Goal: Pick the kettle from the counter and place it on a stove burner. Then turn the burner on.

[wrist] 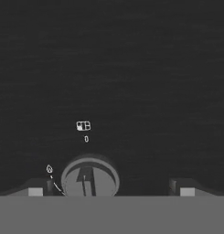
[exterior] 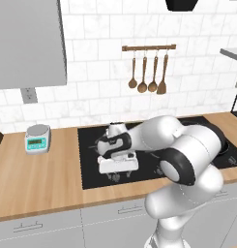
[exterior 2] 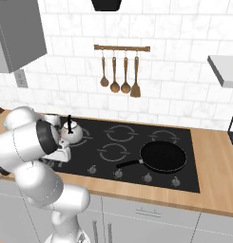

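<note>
— Where was the kettle (exterior 2: 70,132)?
— On the black cooktop (exterior 2: 137,142), rear left, half hidden behind the arm.
— And the gripper (wrist: 111,189)?
— Jaws spread wide, holding nothing, low over a control knob (wrist: 89,179) that the frame's bottom edge cut off.
— The burner ring?
— Mostly covered; I couldn't tell.
</note>
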Motion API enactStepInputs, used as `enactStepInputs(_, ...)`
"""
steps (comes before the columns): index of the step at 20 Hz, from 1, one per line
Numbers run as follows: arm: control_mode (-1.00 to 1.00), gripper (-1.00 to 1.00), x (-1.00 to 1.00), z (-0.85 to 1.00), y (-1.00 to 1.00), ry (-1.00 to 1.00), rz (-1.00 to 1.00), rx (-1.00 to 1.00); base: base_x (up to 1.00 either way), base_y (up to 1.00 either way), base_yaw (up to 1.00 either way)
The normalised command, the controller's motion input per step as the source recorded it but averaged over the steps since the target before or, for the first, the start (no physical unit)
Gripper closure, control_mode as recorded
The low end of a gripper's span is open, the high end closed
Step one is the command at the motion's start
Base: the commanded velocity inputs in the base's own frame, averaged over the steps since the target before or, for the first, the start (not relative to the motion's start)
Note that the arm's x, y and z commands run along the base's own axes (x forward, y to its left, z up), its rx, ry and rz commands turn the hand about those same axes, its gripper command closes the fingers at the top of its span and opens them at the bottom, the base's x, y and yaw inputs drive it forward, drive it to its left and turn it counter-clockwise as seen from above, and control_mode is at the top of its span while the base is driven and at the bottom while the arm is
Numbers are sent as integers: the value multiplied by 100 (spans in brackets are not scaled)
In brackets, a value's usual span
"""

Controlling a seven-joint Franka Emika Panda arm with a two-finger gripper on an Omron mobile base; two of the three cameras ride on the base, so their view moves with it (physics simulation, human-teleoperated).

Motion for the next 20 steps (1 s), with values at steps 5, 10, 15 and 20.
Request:
enactStepInputs(5, -100, -100, 1, -32, 4, 0, -1, 0, 0, 0, 0)
enactStepInputs(10, -100, -100, 0, -5, 14, 0, -1, 0, 0, 0, 0)
enactStepInputs(15, -100, -100, 0, 0, 15, 0, -2, -1, 0, 0, 0)
enactStepInputs(20, -100, -100, 0, -2, 1, 0, -1, 0, 0, 0, 0)
